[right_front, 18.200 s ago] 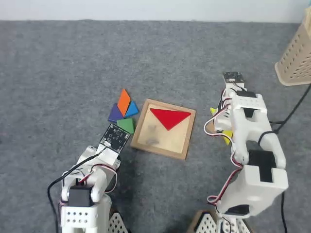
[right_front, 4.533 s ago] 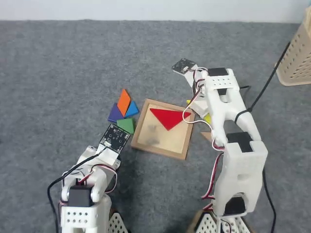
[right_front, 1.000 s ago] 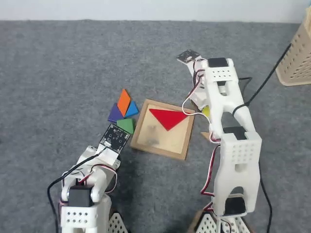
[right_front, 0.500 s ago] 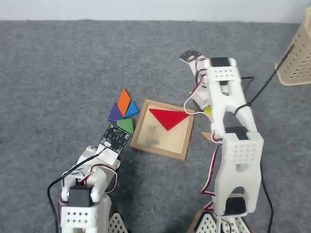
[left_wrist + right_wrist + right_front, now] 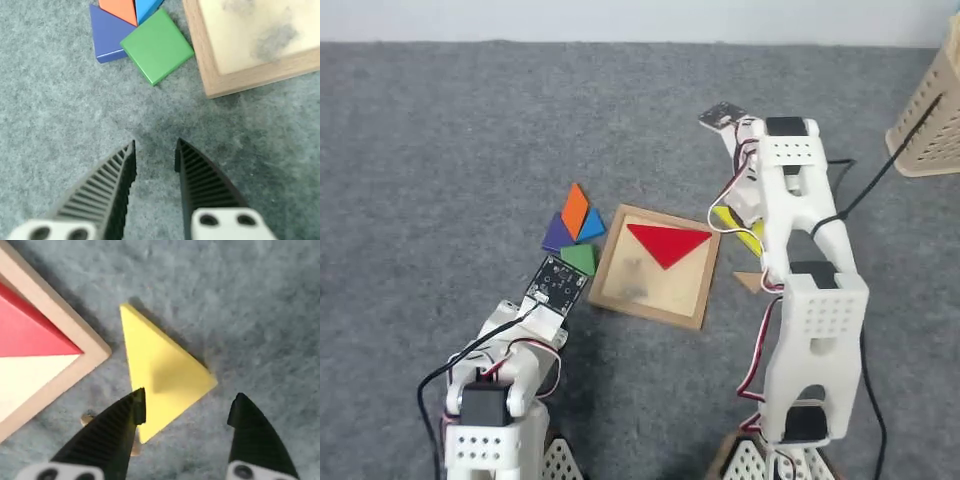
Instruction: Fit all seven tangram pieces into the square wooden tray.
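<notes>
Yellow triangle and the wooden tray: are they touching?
Apart. The right wrist view shows a strip of grey carpet between the yellow triangle and the tray corner.

Looks like robotics lab bench: grey carpet-like tabletop (image 5: pixel 440 140), two white plastic robot arms (image 5: pixel 500 390) (image 5: pixel 815 310) with exposed wiring, beige perforated basket (image 5: pixel 932 110), plain pale wall (image 5: pixel 620 18).
</notes>
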Action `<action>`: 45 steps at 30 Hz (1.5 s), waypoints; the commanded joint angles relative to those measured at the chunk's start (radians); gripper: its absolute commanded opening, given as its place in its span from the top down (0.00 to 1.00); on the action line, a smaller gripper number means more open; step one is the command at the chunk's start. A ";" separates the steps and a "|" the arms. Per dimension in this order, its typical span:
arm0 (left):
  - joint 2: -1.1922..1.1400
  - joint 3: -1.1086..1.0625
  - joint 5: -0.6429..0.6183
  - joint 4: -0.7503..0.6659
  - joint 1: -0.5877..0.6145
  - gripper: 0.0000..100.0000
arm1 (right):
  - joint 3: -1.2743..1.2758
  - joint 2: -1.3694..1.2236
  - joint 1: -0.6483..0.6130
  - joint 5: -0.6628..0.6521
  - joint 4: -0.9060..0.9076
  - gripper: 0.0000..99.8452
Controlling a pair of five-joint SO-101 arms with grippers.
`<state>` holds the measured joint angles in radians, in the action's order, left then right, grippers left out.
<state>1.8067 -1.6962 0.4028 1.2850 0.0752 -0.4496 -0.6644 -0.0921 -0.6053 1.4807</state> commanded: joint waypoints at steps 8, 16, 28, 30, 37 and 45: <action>0.021 0.012 -0.011 -0.002 0.005 0.88 | -0.044 -0.059 -0.001 -0.054 -0.041 0.74; 0.021 0.012 -0.011 -0.002 0.005 0.88 | -0.038 -0.094 -0.015 -0.080 0.025 0.74; 0.021 0.012 -0.011 -0.002 0.005 0.88 | 0.081 -0.074 -0.038 -0.075 -0.035 0.74; 0.021 0.012 -0.011 -0.002 0.005 0.88 | 0.081 -0.058 -0.038 -0.063 -0.039 0.74; 0.021 0.012 -0.011 -0.002 0.005 0.88 | 0.175 0.033 -0.091 -0.031 -0.065 0.74; 0.021 0.012 -0.011 -0.002 0.005 0.88 | 0.296 0.157 -0.094 0.011 -0.124 0.74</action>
<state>1.8067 -1.6962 0.4028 1.2850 0.0752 -0.1765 -0.5708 -0.1626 -0.6145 1.3640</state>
